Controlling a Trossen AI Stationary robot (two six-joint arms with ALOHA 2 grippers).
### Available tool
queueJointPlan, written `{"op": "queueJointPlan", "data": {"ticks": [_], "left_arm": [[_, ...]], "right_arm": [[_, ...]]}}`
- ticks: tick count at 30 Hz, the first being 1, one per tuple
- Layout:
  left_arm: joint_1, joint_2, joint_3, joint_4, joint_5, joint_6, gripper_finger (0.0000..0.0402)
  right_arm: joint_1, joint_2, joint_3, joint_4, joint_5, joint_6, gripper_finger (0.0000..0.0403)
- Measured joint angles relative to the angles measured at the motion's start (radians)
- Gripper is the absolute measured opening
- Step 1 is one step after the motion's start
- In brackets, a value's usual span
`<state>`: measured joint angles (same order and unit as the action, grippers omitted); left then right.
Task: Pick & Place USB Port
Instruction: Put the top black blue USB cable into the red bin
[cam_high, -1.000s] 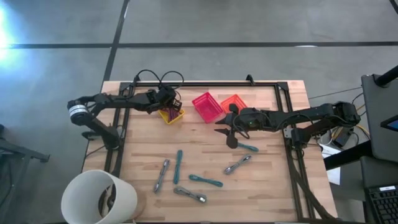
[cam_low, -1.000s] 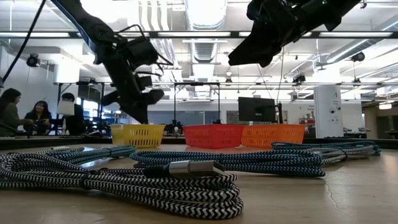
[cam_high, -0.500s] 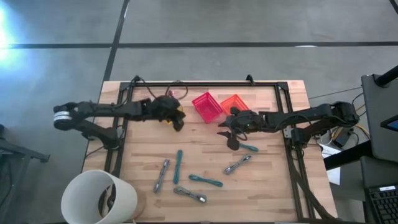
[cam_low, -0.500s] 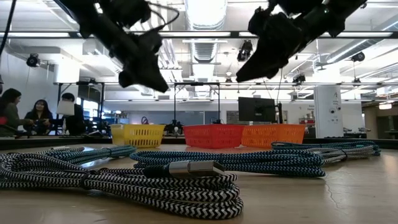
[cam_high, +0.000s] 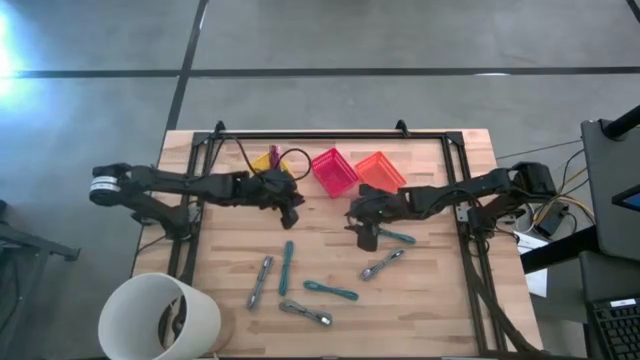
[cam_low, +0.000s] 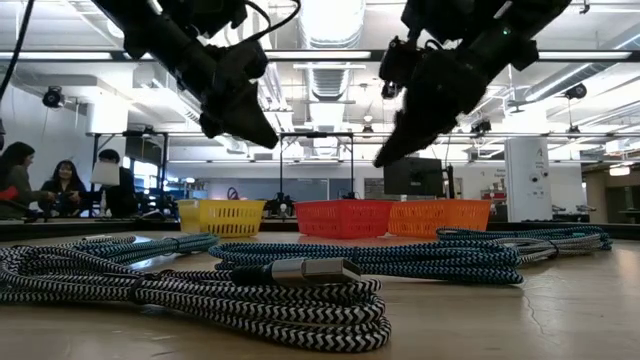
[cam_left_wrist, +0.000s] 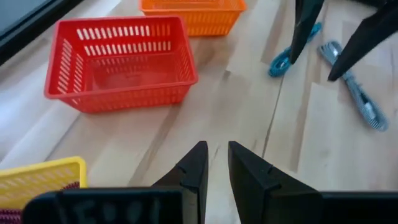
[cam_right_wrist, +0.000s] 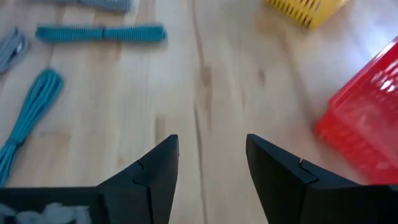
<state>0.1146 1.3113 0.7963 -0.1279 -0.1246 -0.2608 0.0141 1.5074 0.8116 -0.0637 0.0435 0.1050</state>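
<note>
high view: the left gripper (cam_high: 293, 212) hangs just right of the yellow basket (cam_high: 266, 163); the right gripper (cam_high: 362, 232) hangs over a teal usb cable (cam_high: 397, 237) near the orange basket (cam_high: 379, 168). more bundled cables, teal (cam_high: 287, 266) and grey (cam_high: 383, 264), lie nearer on the table (cam_high: 440, 300).
low view: both arms hang above the three baskets.
left wrist view: fingers (cam_left_wrist: 194, 171) nearly together, holding nothing, facing the red basket (cam_left_wrist: 121, 62).
right wrist view: fingers (cam_right_wrist: 155, 165) apart, empty.

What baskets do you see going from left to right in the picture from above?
Yellow basket → red basket → orange basket.
</note>
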Motion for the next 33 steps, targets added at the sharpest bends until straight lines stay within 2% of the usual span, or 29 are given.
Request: {"op": "queueJointPlan", "data": {"ticks": [7,13,20,28,33], "left_arm": [[0.0,0.07,0.0,0.083,0.003,0.039,0.0067],[0.004,0.122,0.002,0.139,0.003,0.106,0.0108],[0.008,0.127,0.002,0.181,-0.04,0.132,0.0155],[0.008,0.127,0.002,0.18,-0.058,0.132,0.0157],[0.008,0.127,0.002,0.179,-0.059,0.132,0.0156]], "right_arm": [[0.03,-0.018,0.025,-0.239,0.014,0.084,0.0185],[0.022,-0.019,0.015,-0.421,0.038,0.133,0.0185],[0.021,0.017,-0.019,-0.427,0.038,0.19,0.0185],[0.02,0.12,-0.019,-0.42,0.037,0.229,0.0181],[0.021,0.166,-0.001,-0.427,0.037,0.232,0.0148]]}}
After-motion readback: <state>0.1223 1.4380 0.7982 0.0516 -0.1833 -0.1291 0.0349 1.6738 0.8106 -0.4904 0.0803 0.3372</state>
